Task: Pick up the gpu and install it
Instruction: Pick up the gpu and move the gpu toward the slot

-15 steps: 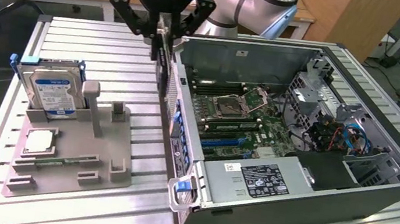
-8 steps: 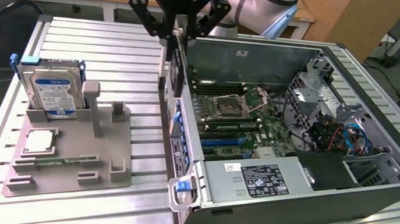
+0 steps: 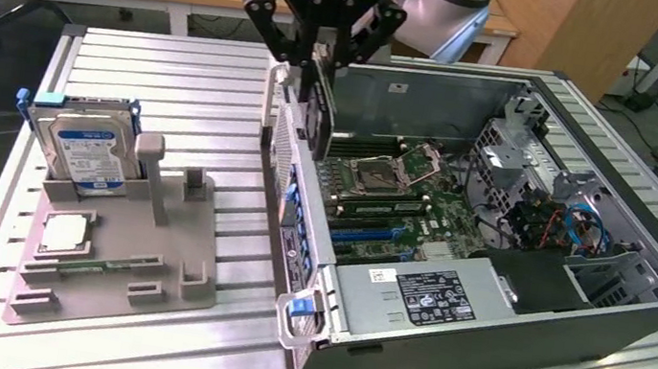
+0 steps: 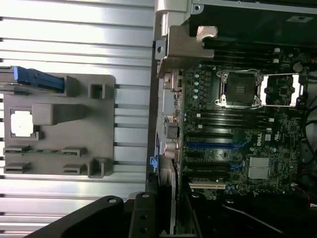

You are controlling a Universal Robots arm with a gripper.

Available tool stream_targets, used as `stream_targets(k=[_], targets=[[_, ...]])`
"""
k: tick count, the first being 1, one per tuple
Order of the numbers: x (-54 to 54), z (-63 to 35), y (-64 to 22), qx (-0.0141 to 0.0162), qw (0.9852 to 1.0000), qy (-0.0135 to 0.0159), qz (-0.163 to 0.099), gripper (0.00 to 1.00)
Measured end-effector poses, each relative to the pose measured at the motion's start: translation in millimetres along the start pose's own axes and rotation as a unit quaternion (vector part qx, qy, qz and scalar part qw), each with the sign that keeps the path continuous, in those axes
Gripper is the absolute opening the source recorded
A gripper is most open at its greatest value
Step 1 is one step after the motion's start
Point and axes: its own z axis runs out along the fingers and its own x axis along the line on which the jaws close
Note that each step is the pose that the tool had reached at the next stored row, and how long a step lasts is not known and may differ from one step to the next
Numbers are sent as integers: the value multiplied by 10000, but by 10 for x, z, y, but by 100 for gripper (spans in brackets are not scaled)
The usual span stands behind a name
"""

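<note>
The gpu [image 3: 319, 115] is a thin dark card hanging on edge from my gripper [image 3: 319, 69], which is shut on its top edge. It hovers over the rear wall of the open computer case [image 3: 624, 284], just above the motherboard [image 3: 431, 194] and near the blue expansion slot [image 3: 365, 234]. In the wrist view, my dark fingers [image 4: 141, 218] frame the card's edge [image 4: 167, 186], which runs along the case's rear wall beside the slots [image 4: 208, 146]. The card's lower end is in plain sight in the exterior view.
A grey fixture tray [image 3: 153, 247] lies at the exterior view's left, holding a silver hard drive [image 3: 82, 150], a square CPU chip [image 3: 64, 232] and a memory stick [image 3: 98, 263]. Inside the case are the open CPU socket [image 3: 385, 171] and the power supply [image 3: 429, 295]. Desks stand behind.
</note>
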Motion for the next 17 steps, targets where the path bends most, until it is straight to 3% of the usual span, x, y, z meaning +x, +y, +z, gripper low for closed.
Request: stream_targets(k=[17], targets=[[-468,20,-13,1,10000,-1,36,27]])
